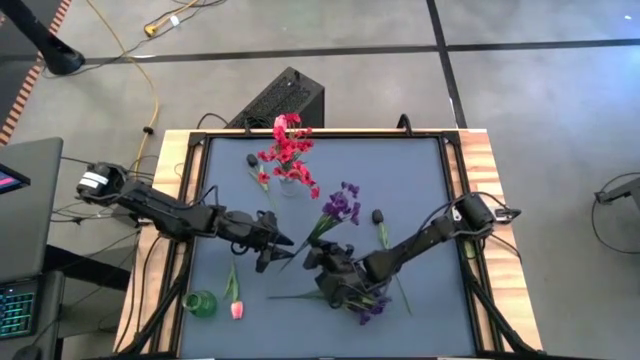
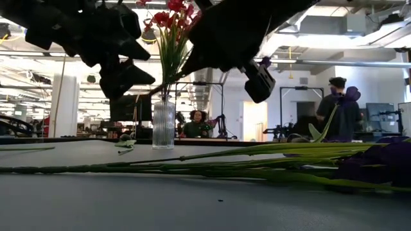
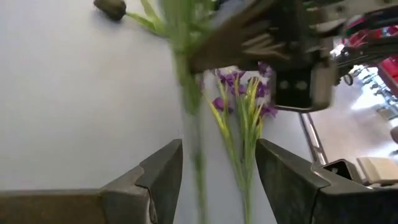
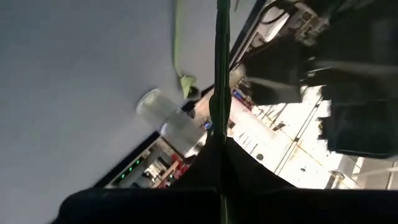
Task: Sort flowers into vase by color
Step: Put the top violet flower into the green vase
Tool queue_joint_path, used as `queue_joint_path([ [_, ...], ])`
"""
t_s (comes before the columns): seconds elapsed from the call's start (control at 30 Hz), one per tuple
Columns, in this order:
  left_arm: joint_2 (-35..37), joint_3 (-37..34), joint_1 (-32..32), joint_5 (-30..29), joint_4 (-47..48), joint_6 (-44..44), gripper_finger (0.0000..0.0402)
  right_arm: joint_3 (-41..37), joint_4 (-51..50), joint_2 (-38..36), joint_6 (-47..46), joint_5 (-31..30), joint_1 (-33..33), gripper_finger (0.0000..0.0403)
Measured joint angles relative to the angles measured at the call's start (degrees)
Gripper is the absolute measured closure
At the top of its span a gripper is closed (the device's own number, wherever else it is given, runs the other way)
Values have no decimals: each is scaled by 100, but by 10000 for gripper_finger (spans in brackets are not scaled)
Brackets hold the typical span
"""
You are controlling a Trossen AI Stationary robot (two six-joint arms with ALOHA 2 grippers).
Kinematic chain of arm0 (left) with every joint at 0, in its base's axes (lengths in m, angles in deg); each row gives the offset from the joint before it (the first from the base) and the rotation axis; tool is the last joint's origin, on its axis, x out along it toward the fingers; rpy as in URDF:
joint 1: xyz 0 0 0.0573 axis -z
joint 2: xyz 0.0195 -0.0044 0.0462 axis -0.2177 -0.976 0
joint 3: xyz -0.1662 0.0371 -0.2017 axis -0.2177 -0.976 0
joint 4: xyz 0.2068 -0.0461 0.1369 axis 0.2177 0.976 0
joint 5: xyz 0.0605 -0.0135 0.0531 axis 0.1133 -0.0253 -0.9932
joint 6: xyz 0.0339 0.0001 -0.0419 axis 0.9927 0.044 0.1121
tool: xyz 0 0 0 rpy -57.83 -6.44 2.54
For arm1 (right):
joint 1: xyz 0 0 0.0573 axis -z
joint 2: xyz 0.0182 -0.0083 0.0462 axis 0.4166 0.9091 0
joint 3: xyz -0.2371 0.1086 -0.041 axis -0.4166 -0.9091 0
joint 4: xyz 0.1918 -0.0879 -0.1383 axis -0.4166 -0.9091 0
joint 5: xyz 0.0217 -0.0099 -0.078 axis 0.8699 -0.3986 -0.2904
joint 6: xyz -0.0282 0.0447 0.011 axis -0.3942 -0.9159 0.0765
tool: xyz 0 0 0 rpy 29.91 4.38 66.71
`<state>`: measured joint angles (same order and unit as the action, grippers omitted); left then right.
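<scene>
My right gripper (image 1: pixel 322 258) (image 4: pixel 221 142) is above the table's middle, shut on a purple flower (image 1: pixel 340 205) with a thin green stem. My left gripper (image 1: pixel 283 250) (image 3: pixel 217 146) is just left of it and open; its fingers stand on either side of that stem (image 3: pixel 189 124), and I cannot tell whether they touch. A second purple flower (image 1: pixel 370 305) (image 3: pixel 244 115) lies flat on the table by the right gripper. Red flowers (image 1: pixel 288 150) (image 2: pixel 168 19) stand in a clear vase (image 2: pixel 163 123) near the far edge. A pink tulip (image 1: pixel 236 308) lies beside a green vase (image 1: pixel 200 303) at the near left. My right gripper pinches the purple flower's green stem (image 4: pixel 221 106) between its two shut fingers, somewhere along the stem's length below the bloom. The fingers lie along the stem in the wrist view. The flower is off the table, its bloom toward the far side.
Two dark buds (image 1: pixel 252 160) (image 1: pixel 378 215) on short green stems lie on the grey mat. A raised black frame (image 1: pixel 480 160) borders the mat. A black box (image 1: pixel 285 98) sits beyond the far edge. People and desks (image 2: pixel 196 122) show in the room behind.
</scene>
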<state>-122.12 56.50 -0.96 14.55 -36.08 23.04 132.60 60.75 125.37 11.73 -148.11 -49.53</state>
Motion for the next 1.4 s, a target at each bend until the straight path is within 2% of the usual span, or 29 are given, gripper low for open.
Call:
queue_joint_path([
  [0.5,-4,0,-63,196,-31,-24,211,2,1234,0,860,377,-2,373],
  [0.7,-4,0,-63,324,-33,-38,218,4,1481,0,918,476,-2,374],
  [0.9,-4,0,-63,388,-43,8,276,4,1477,0,927,567,4,369],
  [1.1,-2,0,-63,588,-59,155,383,4,1455,0,928,583,-7,364],
  [1.4,-4,0,-63,596,-57,192,400,4,1474,0,923,583,-20,327],
])
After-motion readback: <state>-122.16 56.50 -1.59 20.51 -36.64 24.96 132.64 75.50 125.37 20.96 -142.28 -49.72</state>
